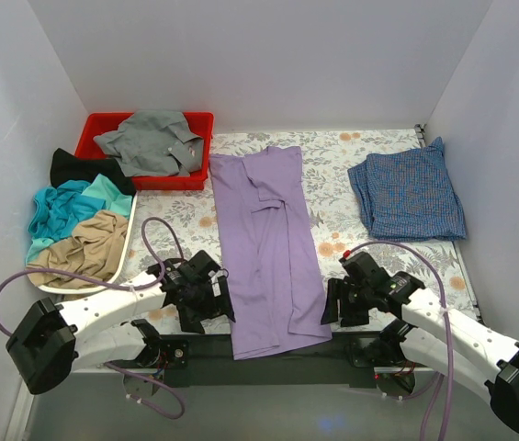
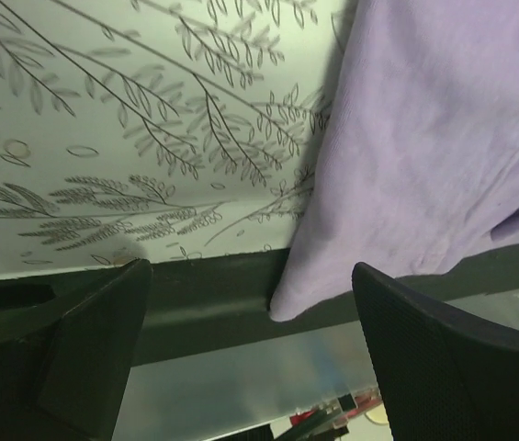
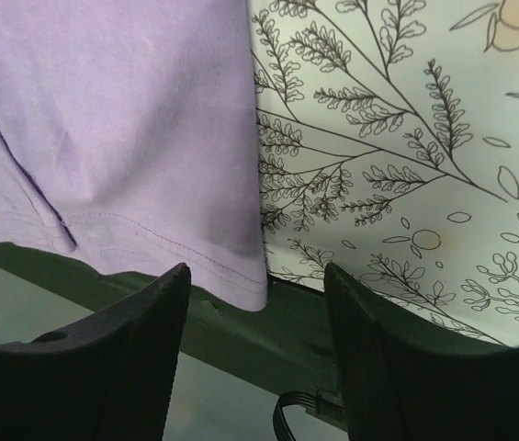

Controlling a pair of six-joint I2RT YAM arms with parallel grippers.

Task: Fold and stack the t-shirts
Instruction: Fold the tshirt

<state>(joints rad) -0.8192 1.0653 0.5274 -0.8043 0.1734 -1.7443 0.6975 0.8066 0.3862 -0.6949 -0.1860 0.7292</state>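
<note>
At left, the shirt pile [image 1: 75,234] and grey shirt [image 1: 153,140] lie unfolded. Our left gripper [image 1: 202,308], fingers apart and empty, is beside the purple shirt [image 1: 268,239], folded only lengthwise at centre; our right gripper [image 1: 344,308] is the same. Far right, the blue checked shirt [image 1: 409,195] lies folded.

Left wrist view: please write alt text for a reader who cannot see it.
The corner of a purple shirt lies over the table's dark edge, beside the leaf-printed cover. Black fingers of the open left gripper stand either side, not touching.
</note>
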